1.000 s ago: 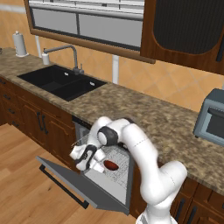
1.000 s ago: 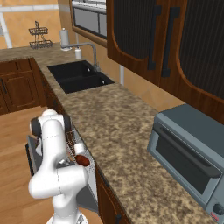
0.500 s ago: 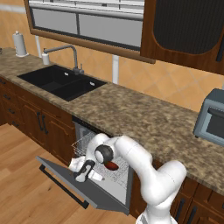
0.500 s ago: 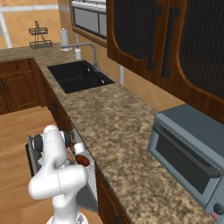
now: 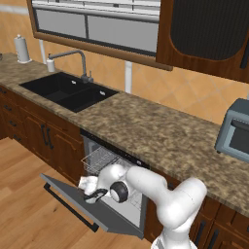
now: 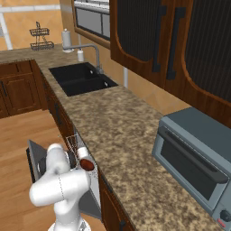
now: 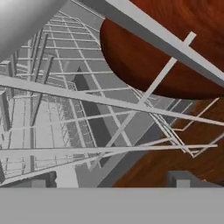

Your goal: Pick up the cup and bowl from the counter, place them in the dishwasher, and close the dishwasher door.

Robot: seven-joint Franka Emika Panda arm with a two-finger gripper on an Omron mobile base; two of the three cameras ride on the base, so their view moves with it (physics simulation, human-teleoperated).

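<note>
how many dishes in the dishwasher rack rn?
2, both in the white wire rack: small white cylindrical cup and, beside it, shallow dark red-brown round bowl. The arm covers part of the rack, so more could be hidden.

Wire rack [image 6: 74,145] in dishwasher [image 5: 121,194] carries cup [image 6: 83,153] and bowl [image 6: 87,165].

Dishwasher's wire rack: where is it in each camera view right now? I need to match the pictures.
Left base view: the wire rack sits lower left of centre, below the counter edge.
Right base view: lower left, with the bowl in it.
Hand view: its wires cross the picture close up, the bowl at upper right.
Shared landmark: the black sink in both base views; the bowl ties in the hand view.
</note>
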